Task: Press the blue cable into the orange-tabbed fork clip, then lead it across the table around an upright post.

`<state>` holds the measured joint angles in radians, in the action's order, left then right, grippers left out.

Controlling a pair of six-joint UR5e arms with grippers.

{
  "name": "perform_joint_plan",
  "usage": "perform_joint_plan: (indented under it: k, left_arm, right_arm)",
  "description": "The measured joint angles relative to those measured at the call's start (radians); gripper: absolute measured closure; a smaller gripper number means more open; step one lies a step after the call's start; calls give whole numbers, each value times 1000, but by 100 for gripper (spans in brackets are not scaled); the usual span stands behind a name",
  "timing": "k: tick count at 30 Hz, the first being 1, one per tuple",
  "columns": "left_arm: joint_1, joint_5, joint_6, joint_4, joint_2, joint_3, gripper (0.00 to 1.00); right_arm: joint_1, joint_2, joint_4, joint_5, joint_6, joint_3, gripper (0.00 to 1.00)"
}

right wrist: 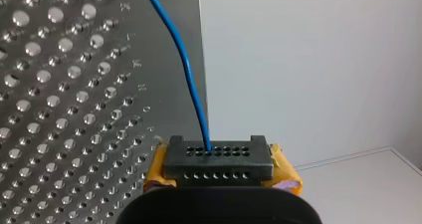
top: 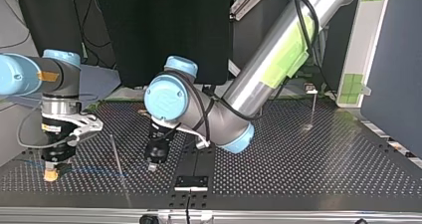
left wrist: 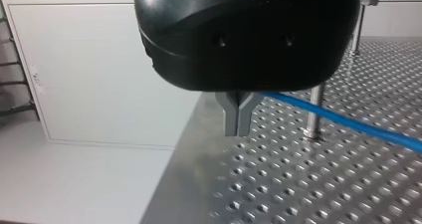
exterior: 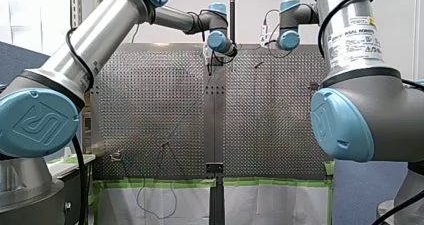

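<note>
My right pincer (top: 50, 174) points straight down at the near left of the top view. Its yellow pads are at the bench (top: 308, 169), the wrist is level above it, and the arm comes in from the left edge. Its wrist view shows it clenched on the blue cable (right wrist: 186, 69), which rises from between the pads and runs away over the perforated plate.

My left arm slopes in from the top view's far right, folds at an elbow low over the middle of the bench and doubles back left. My left pincer (top: 153, 165) hangs tip-down just above the plate, close to the near edge. Its metal tips are pressed together. The cable comes out beside them and crosses in front of an upright post (left wrist: 314, 109); I cannot tell whether the tips pinch it.
</note>
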<state>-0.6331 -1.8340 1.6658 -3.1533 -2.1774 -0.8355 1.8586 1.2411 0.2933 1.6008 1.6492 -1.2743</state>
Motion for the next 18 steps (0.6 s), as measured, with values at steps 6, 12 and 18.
perform_joint_plan:
  k: [6,12,18]
  left_arm:
    - [-8,2,6,3,-5,23,100]
    - [-24,0,8,0,-30,41,100]
    - [-36,-1,9,-1,-74,67,100]
  right_arm:
    - [-16,-20,0,-14,13,8,100]
    - [-39,-30,0,-24,30,11,100]
    - [-65,-37,0,-37,43,12,100]
